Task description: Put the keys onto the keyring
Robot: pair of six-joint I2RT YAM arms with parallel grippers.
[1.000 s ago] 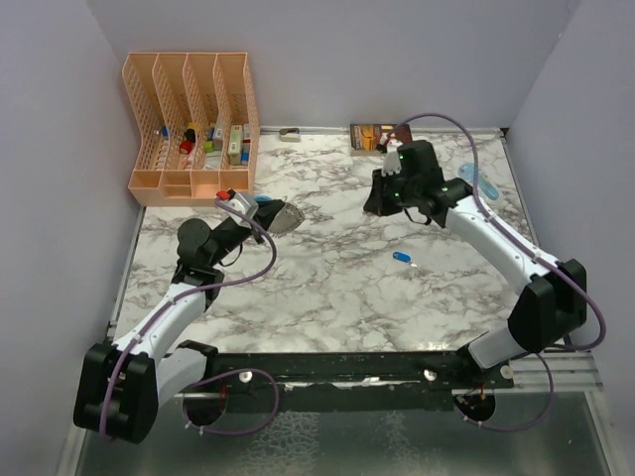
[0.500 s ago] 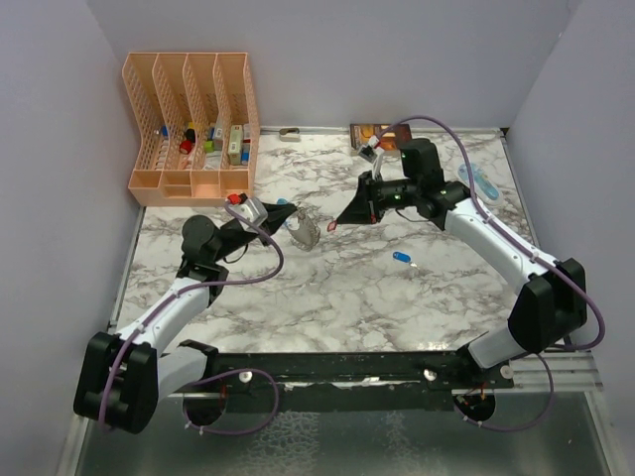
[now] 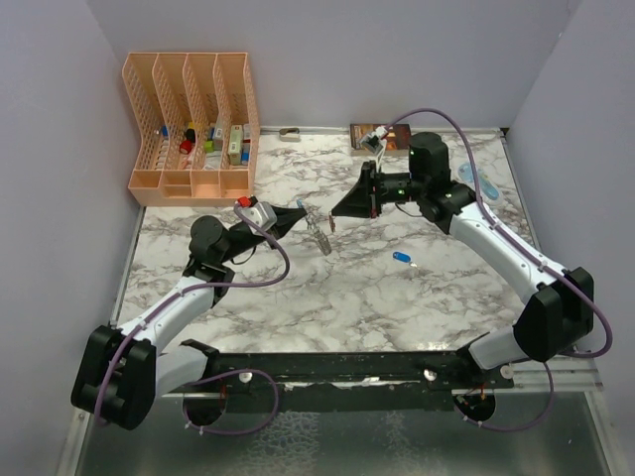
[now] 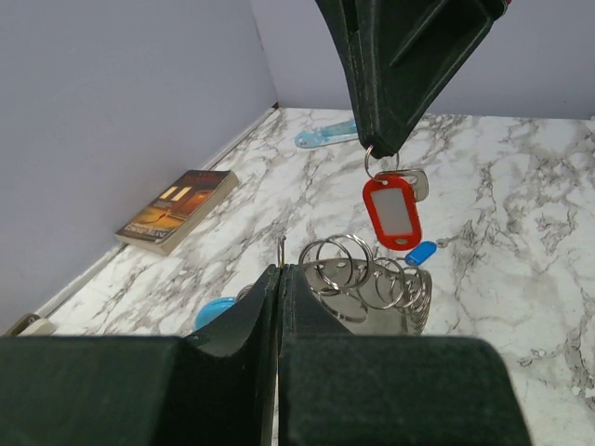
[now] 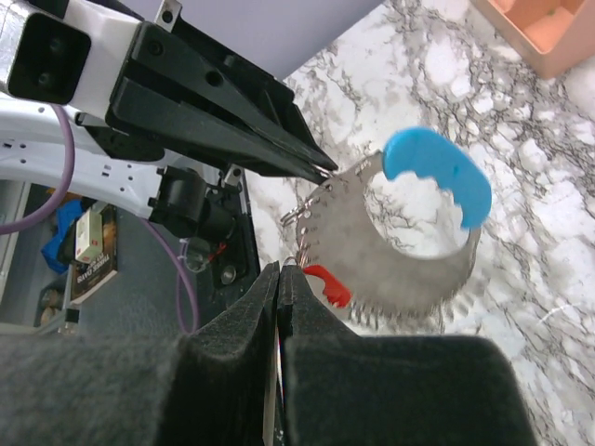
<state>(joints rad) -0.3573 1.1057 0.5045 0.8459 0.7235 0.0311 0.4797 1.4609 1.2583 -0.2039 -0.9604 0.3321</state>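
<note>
My left gripper [image 3: 301, 211] is shut on the keyring [image 3: 317, 236], a curved grey metal strip with several rings and a light-blue strap, held above the table. In the left wrist view my jaws are closed on its edge and the rings [image 4: 372, 279] hang just ahead. My right gripper [image 3: 336, 215] is shut on the ring of the red key [image 3: 332, 226], just right of the keyring. The red tag [image 4: 392, 212] dangles from the right gripper [image 4: 379, 149]. In the right wrist view the red tag [image 5: 327, 283] hangs close to the keyring [image 5: 400, 274]. The dark blue key [image 3: 401, 257] lies on the table.
An orange file organizer [image 3: 193, 124] with small items stands at the back left. A book [image 3: 372, 136] lies at the back centre. A pale-blue see-through object [image 3: 476, 178] lies at the back right. The marble table [image 3: 327, 307] is walled on three sides.
My left gripper carried the keyring right, away from the organizer. My right gripper rose with the red key and moved left to meet it.
</note>
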